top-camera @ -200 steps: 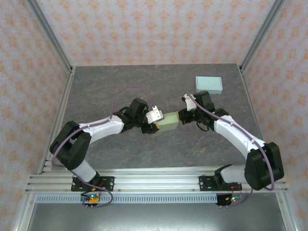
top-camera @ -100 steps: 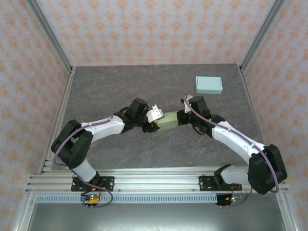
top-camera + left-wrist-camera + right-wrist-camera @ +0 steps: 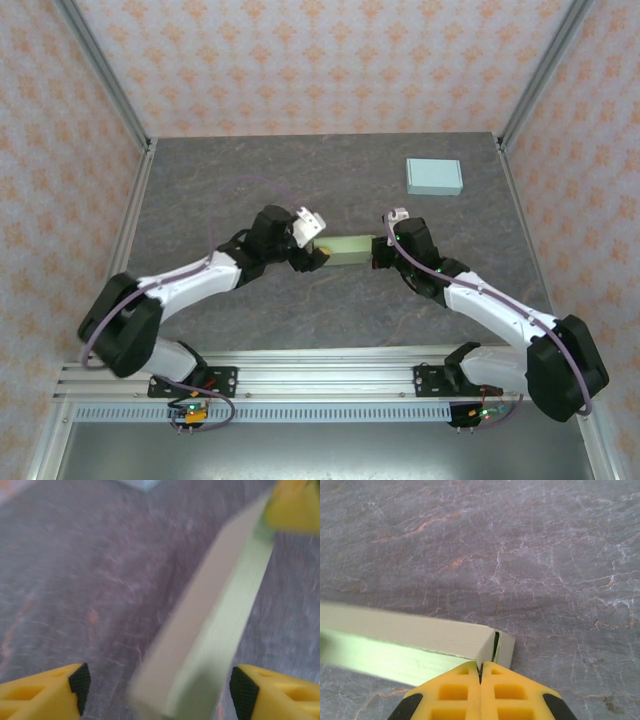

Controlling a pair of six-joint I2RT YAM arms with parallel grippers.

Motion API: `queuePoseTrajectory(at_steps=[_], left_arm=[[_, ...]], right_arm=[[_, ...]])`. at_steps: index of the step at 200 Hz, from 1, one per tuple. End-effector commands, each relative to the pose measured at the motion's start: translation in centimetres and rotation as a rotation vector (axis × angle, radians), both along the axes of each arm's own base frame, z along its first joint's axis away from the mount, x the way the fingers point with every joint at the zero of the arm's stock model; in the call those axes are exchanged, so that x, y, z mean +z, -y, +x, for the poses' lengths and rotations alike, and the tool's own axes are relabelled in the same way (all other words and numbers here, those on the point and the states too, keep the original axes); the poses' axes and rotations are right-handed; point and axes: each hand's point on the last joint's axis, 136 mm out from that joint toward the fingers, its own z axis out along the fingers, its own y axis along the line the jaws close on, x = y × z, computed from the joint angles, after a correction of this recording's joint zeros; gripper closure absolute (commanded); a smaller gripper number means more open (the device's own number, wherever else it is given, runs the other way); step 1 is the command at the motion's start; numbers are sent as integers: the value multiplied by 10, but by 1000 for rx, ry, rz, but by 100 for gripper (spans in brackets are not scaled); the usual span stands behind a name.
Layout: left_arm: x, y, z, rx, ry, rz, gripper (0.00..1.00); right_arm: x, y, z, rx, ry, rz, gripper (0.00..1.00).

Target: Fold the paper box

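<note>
The pale green paper box point(image 3: 348, 250) is up above the middle of the grey table, between the two grippers. My left gripper point(image 3: 317, 254) is open at its left end. In the left wrist view its fingertips point(image 3: 80, 681) stand wide on either side of the blurred box point(image 3: 215, 620) without touching it. My right gripper point(image 3: 380, 253) is shut, and its joined tips point(image 3: 481, 667) press against the box's right end point(image 3: 410, 632), beside a slightly ajar end flap point(image 3: 504, 647). The right gripper's yellow finger point(image 3: 295, 507) shows at the box's far end.
A closed light blue box point(image 3: 434, 176) sits at the back right of the table, its corner visible in the left wrist view point(image 3: 142, 484). Aluminium frame posts and patterned walls enclose the grey table point(image 3: 220, 180).
My left gripper has opened and let go of the box, and its arm has drawn back to the left. The box has settled flatter, and the right gripper has stayed against its end.
</note>
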Motion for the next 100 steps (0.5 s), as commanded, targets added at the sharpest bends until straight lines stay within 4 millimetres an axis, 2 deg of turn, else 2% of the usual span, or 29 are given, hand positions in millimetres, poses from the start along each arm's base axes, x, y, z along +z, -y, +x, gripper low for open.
queuePoseTrajectory(at_steps=[1, 6, 8, 22, 39, 54, 77, 100], left_arm=[[42, -21, 6, 164, 65, -143, 16], [43, -27, 5, 199, 70, -158, 2], [42, -30, 5, 213, 69, -161, 1], [39, -44, 4, 298, 71, -195, 0], [20, -45, 1, 315, 9, -208, 0], [5, -36, 2, 314, -68, -225, 13], [-4, -33, 12, 347, -92, -235, 29], [-4, -25, 18, 315, -86, -192, 37]], right_arm=[[14, 3, 8, -64, 52, 24, 100], [15, 3, 8, -68, 53, 25, 100], [16, 3, 8, -69, 54, 26, 100], [18, 2, 8, -81, 57, 22, 100], [19, 3, 9, -101, 55, 19, 100], [19, 6, 11, -126, 48, 16, 100], [22, 9, 13, -159, 37, 18, 100], [24, 10, 15, -188, 10, 16, 100]])
